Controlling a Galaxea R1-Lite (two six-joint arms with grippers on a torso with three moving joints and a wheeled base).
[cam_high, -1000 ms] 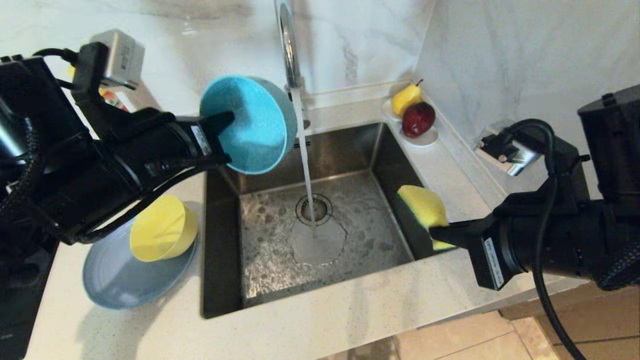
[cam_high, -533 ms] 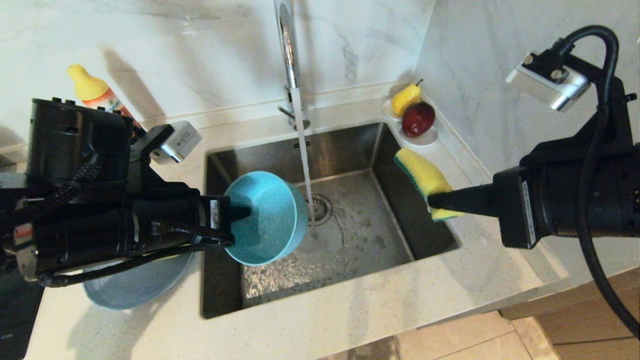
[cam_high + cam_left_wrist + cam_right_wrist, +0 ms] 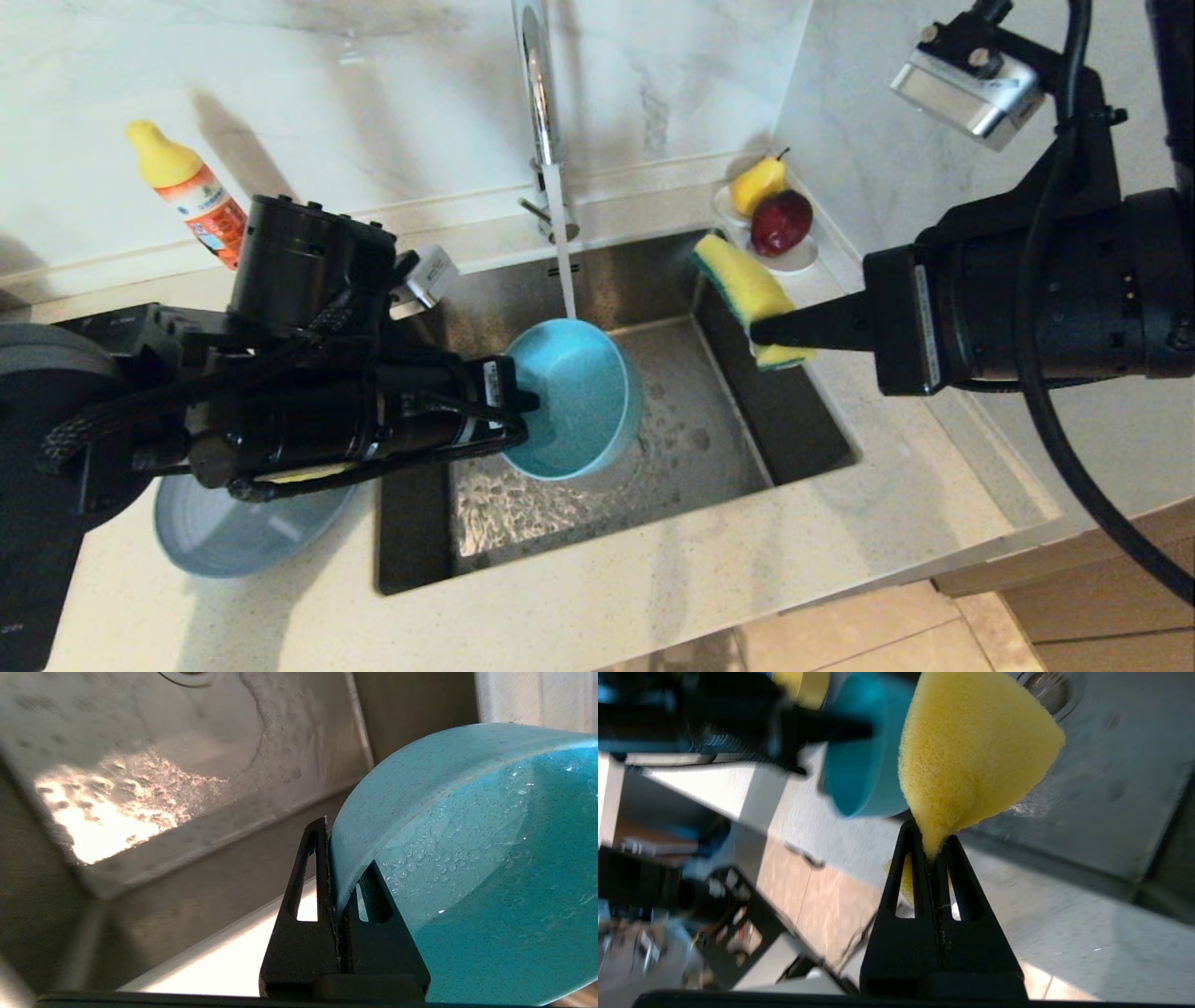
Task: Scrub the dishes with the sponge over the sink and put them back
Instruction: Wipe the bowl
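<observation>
Both grippers full — teal bowl (image 3: 579,401), sponge (image 3: 747,289)

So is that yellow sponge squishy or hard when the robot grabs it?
Probably squishy: the sponge narrows to a thin wedge where the right end effector pinches it. It likely feels light, jutting out without drooping. Its rough, porous face probably resists slipping.

Pale speckled stone worktop (image 3: 653,588) with brushed steel sink (image 3: 794,429) sunk into it, tall chrome tap (image 3: 537,103) at back rim. Left of sink — wide shallow grey-blue plate (image 3: 219,546) flat on worktop. Back left, against wall — orange bottle with yellow cap (image 3: 191,191), upright. Back right corner — small white dish (image 3: 794,257) with yellow pear (image 3: 754,184) and red fruit (image 3: 780,222).
</observation>
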